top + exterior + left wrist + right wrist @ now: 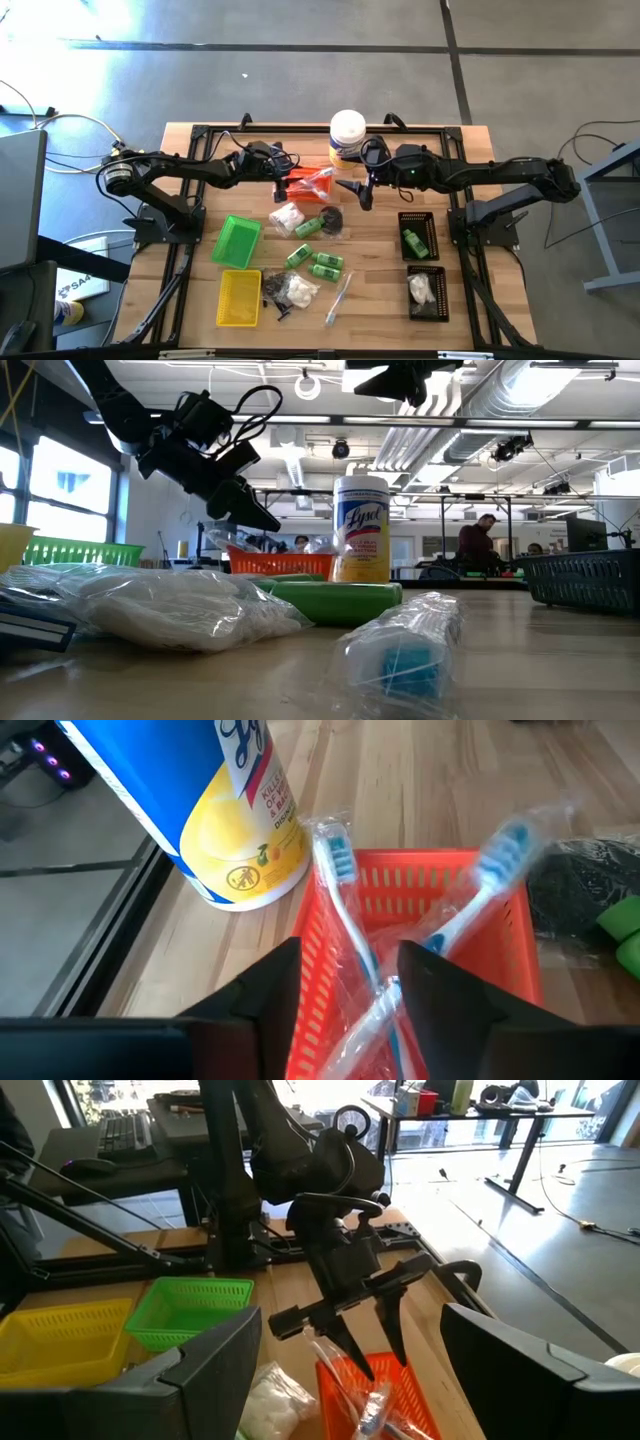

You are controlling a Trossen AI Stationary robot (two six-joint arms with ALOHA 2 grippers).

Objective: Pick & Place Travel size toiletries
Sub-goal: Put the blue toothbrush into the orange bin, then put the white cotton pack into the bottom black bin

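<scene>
Two clear-wrapped toothbrushes [340, 870] [500, 855] lie crossed in the orange tray [420, 880], heads leaning on its far wall. My left gripper [350, 990] hangs open just above that tray [312, 185], one finger on either side of the brush handles; in the right wrist view its fingertips [392, 1342] stand clear of them. My right gripper [362, 192] is open, raised beside the tray, empty. Green tubes [320, 262], bagged white fluff [287, 217], black pieces [330, 218] and a wrapped stick [338, 297] lie on the table.
A large white canister with a yellow label [347, 133] stands just beyond the orange tray. A green tray [236, 240] and a yellow tray [240, 297] sit at the left, and two black trays [417, 235] [427, 292] holding items at the right.
</scene>
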